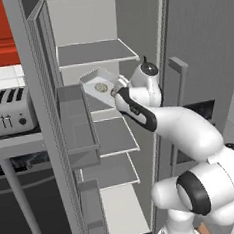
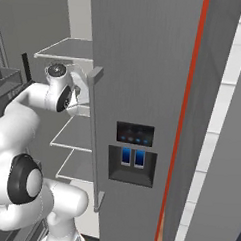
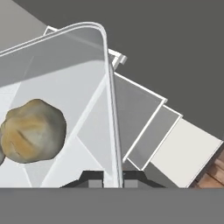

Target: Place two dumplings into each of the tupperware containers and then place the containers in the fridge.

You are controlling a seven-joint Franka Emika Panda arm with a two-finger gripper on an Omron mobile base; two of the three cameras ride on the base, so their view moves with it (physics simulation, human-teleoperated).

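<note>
1. The gripper [image 3: 113, 178] pinches the rim of a light silvery-white tupperware container [image 1: 99, 83]; the jaws are pressed together on the rim's thin wall, one fingertip on either side of it.
2. The container is held up in the air inside the open fridge [image 1: 108, 54], tilted, between the top shelf [image 1: 94, 52] and the next shelf below, touching neither.
3. In the hand view the container [image 3: 65, 87] looks translucent and pale, with a rounded corner and a flared, raised rim.
4. A dumpling [image 3: 33, 130] lies on the container's floor near the edge of the hand view: a rounded, lumpy, beige-tan piece with darker brownish folds. A sliver of a second rounded shape shows at the very edge beside it; what it is cannot be told.
5. From the left base view a small pale lump [image 1: 101, 87] shows in the tray.
6. The fridge interior is pale grey with several flat shelves stacked under the container, and grey door bins [image 1: 78, 122] on the opened door at the left.
7. The fridge's other door [image 2: 142, 118] is closed, with a long vertical bar handle [image 2: 94, 136].
8. A silver toaster [image 1: 10, 110] stands on the desk left of the opened door.
</note>
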